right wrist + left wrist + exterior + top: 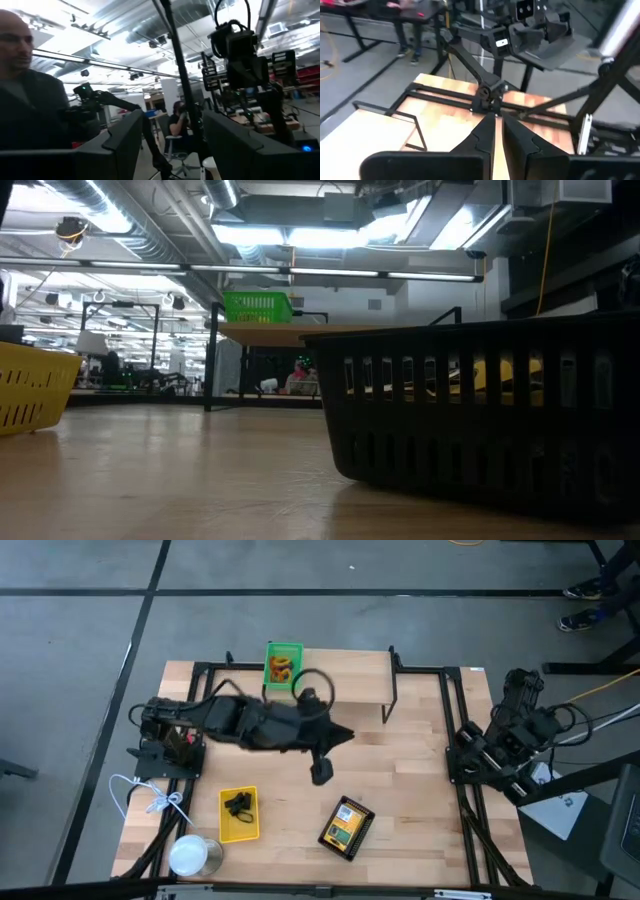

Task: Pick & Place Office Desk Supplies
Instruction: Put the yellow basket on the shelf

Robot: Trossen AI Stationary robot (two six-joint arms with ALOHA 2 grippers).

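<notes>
My left gripper (320, 773) hangs over the middle of the table, pointing toward the right arm. Its fingers (485, 140) stand only a narrow slit apart with nothing between them. A green tray (283, 665) holding orange loops rests on the left end of a raised wooden shelf (345, 675). A yellow tray (238, 814) with black clips lies near the front. To its right, a black mesh tray (347, 827) holds a printed box. My right arm (510, 730) is folded at the right edge. Its gripper (172, 120) is open and points up into the room.
A white round can (195, 855) stands at the front left corner, with a white cord (150, 798) beside it. The shelf's black legs (390, 700) stand on the table's far half. A person (25, 85) shows beyond the table in the right wrist view.
</notes>
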